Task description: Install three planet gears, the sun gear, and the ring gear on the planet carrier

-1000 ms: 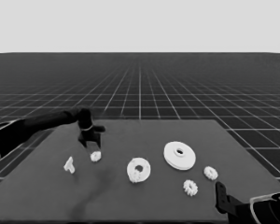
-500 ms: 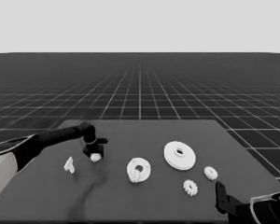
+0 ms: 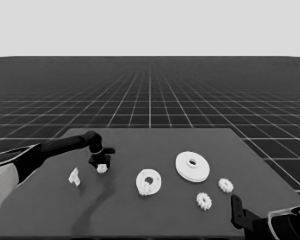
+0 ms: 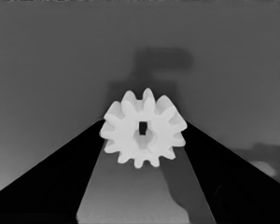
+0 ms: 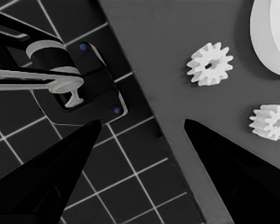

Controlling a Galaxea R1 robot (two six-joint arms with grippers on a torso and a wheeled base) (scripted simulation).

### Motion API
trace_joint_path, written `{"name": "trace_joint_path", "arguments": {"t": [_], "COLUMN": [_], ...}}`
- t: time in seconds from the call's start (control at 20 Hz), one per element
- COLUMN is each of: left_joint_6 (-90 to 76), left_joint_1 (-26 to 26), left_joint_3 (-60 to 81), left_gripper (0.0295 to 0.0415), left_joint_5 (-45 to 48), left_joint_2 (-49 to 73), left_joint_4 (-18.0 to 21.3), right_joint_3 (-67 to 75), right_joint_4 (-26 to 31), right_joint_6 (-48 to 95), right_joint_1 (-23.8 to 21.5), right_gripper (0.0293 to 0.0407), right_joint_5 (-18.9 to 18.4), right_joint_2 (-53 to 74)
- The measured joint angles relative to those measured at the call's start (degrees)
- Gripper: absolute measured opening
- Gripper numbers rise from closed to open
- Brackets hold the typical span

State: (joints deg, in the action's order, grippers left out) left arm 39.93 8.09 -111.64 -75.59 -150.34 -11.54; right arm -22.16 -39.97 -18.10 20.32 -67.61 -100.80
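Over at the table's left end, my left gripper (image 3: 101, 165) has dropped down around a small gear (image 4: 143, 128), fingers bracketing it but not visibly clamped. Looks like pickup's next; smaller round part (image 3: 149, 182) waits mid-table, right gripper (image 3: 236, 210) parked.

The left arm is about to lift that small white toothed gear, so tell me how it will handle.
The small white toothed gear looks rigid, so it should not bend. The left gripper has a finger on each side of it; pointed teeth may let it twist or slip. Lying flat, it probably slides rather than rolls if pushed.
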Motion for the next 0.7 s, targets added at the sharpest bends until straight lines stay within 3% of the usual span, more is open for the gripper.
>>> {"name": "trace_joint_path", "arguments": {"t": [0.1, 0.2, 0.3, 0.6, 0.7], "left_joint_6": [0.0, 3.5, 3.9, 4.0, 25.2], "left_joint_1": [0.0, -6.1, -8.7, -9.8, -9.5], "left_joint_3": [0.0, 8.0, 9.2, 9.4, 16.5], "left_gripper": [0.0313, 0.0313, 0.0312, 0.0313, 0.0313], "left_joint_5": [0.0, -5.5, -7.2, -8.1, -10.5], "left_joint_2": [0.0, 3.5, 4.0, 4.1, -8.6], "left_joint_4": [0.0, 3.3, 5.0, 5.9, 3.5], "right_joint_3": [0.0, 0.0, 0.0, 0.0, 0.0], "right_joint_4": [0.0, 0.0, 0.0, 0.0, 0.0], "right_joint_6": [0.0, 0.0, 0.0, 0.0, 0.0], "right_joint_1": [0.0, 0.0, 0.0, 0.0, 0.0], "right_gripper": [0.0385, 0.0385, 0.0385, 0.0385, 0.0385], "right_joint_5": [0.0, 0.0, 0.0, 0.0, 0.0], "right_joint_2": [0.0, 0.0, 0.0, 0.0, 0.0]}}
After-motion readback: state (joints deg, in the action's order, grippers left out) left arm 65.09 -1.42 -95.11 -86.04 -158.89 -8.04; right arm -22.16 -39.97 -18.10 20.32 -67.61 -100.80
